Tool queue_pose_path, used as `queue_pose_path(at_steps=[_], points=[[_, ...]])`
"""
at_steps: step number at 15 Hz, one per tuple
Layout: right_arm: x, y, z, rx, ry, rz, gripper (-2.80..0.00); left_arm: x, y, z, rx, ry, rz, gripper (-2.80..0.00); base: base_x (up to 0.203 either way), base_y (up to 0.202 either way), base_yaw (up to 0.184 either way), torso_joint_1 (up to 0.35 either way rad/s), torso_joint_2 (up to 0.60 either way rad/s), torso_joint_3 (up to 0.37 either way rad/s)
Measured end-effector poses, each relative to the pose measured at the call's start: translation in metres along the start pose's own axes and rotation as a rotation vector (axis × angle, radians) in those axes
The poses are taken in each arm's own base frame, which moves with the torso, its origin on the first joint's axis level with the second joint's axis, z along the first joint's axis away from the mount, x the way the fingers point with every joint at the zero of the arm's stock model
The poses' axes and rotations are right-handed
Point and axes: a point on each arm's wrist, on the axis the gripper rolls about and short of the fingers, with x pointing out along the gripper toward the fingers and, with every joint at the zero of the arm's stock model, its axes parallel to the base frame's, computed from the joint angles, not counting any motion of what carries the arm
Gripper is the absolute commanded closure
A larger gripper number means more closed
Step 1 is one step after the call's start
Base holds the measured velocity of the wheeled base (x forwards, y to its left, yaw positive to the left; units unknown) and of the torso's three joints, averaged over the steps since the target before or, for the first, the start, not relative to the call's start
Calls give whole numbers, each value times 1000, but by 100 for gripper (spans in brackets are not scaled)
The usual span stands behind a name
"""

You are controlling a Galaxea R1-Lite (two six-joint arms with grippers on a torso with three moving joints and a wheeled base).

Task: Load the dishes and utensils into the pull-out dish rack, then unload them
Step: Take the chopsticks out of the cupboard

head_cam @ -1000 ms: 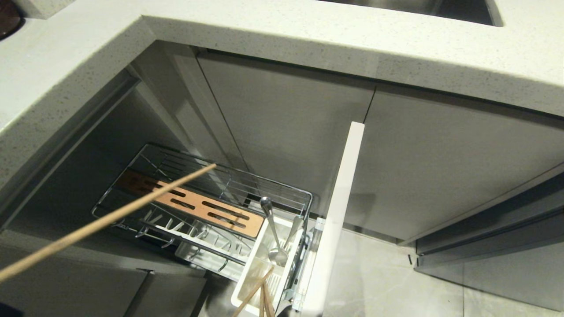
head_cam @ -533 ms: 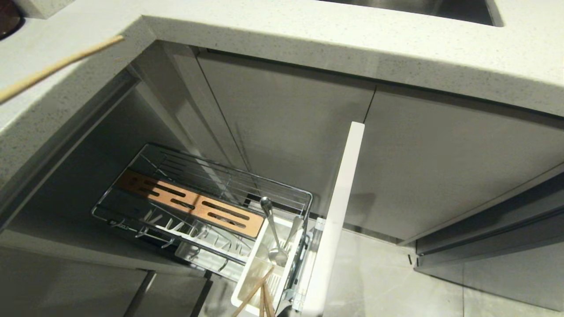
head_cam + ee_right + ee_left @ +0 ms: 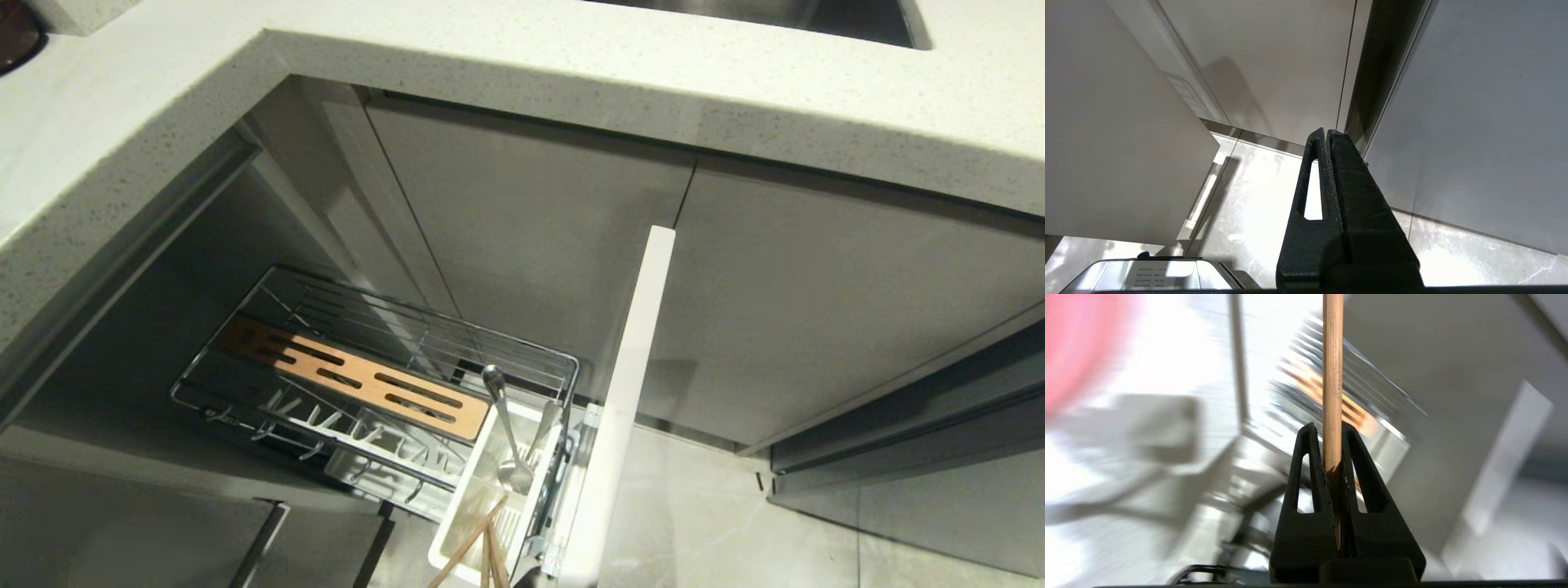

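Note:
The pull-out dish rack [image 3: 522, 351] stands drawn out below the counter, its wooden slotted strip [image 3: 359, 380] bare. In its white caddy [image 3: 469, 498] stand a silver spoon [image 3: 502, 416] and wooden chopsticks [image 3: 469, 543]. Neither arm shows in the head view. In the left wrist view my left gripper [image 3: 1327, 430] is shut on one wooden chopstick [image 3: 1332, 355], which sticks straight out past the fingertips; the rack [image 3: 1355, 412] is a blur behind it and the pink plate [image 3: 1073, 347] a blur to one side. The bowl is out of view. My right gripper [image 3: 1327, 132] is shut and empty, parked near the floor.
The speckled counter [image 3: 571, 73] overhangs the rack, with the steel sink [image 3: 775, 12] at the far edge. The pale drawer front [image 3: 629, 367] stands edge-on right of the rack. Closed cabinet doors [image 3: 816, 310] and tiled floor [image 3: 694, 506] lie to the right.
The held chopstick lay across the rack a second ago, swung up and left over the counter, and has now left the head view. The rack and its contents have not moved.

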Motion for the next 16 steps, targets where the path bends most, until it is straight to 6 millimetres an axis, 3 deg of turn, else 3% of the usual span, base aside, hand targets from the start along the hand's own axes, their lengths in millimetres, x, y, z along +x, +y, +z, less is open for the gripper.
queue_pose_path(at_steps=[2, 8, 16], points=[[0, 0, 0, 0, 0, 0, 0, 7, 0, 2, -44, -36, 181, 0, 0, 0, 0, 0, 0, 0], [0, 0, 0, 0, 0, 0, 0, 43, 7, 19, -142, -44, 515, 0, 0, 0, 0, 0, 0, 0], [0, 0, 0, 0, 0, 0, 0, 60, 14, 26, -228, -34, 608, 0, 0, 0, 0, 0, 0, 0]])
